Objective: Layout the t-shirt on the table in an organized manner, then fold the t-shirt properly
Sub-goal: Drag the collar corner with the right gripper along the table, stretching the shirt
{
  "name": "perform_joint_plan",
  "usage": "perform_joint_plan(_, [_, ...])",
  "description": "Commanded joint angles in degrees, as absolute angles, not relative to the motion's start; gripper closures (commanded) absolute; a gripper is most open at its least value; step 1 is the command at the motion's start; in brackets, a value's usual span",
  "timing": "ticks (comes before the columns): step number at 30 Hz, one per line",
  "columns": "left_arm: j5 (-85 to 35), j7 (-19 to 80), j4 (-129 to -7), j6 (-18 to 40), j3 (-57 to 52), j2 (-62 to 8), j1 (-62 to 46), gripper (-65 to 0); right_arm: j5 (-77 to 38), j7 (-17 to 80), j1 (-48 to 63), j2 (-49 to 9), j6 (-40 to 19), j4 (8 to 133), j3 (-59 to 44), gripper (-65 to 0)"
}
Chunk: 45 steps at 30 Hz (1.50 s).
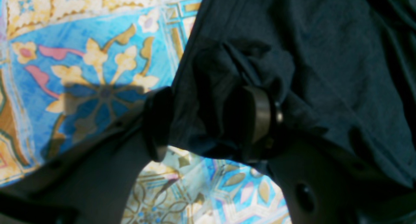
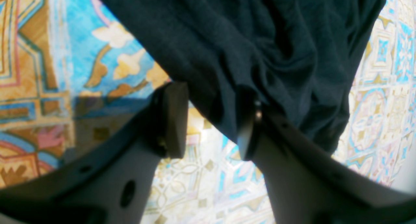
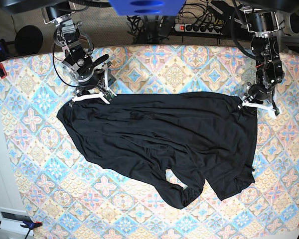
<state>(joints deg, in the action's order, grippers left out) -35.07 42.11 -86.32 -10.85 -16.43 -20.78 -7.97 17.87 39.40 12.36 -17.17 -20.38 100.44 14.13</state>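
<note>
Layout stage, part done. 1 t-shirt [image 3: 159,139], black, spread across mid table [image 3: 35,164]; top edge pulled fairly straight, lower part w/ sleeves bunched and wrinkled toward the near edge. Fold not yet begun, by my read.

2 grippers, both at shirt's top edge. Left gripper [image 1: 211,120]: jaws wide, a bunch of fabric between them, grip looks slack; can't tell if it holds. Right gripper [image 2: 211,120]: jaws part open, cloth between the two fingers, nothing pinched.
</note>
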Motion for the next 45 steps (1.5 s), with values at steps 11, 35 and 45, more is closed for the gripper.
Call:
perform_joint_plan(11, [-35.38,43.21,-91.03,-10.86,-16.4,-21.05,-10.07,-32.5,18.77,40.75,12.09,-17.71,-20.62,97.19,13.93,-23.6])
perform_joint_plan(35, [-35.38,42.77,-91.3,-10.86,-16.66,-21.32,-9.8,-32.5,-4.62,43.56,8.31,-17.71,-28.26,101.32,2.86,0.0])
perform_joint_plan(45, [-35.38,42.68,-91.21,-10.86,-16.66,-21.05,-9.71,-32.5,-4.62,43.56,4.26,-16.48,-28.26,102.64,-0.22,0.0])
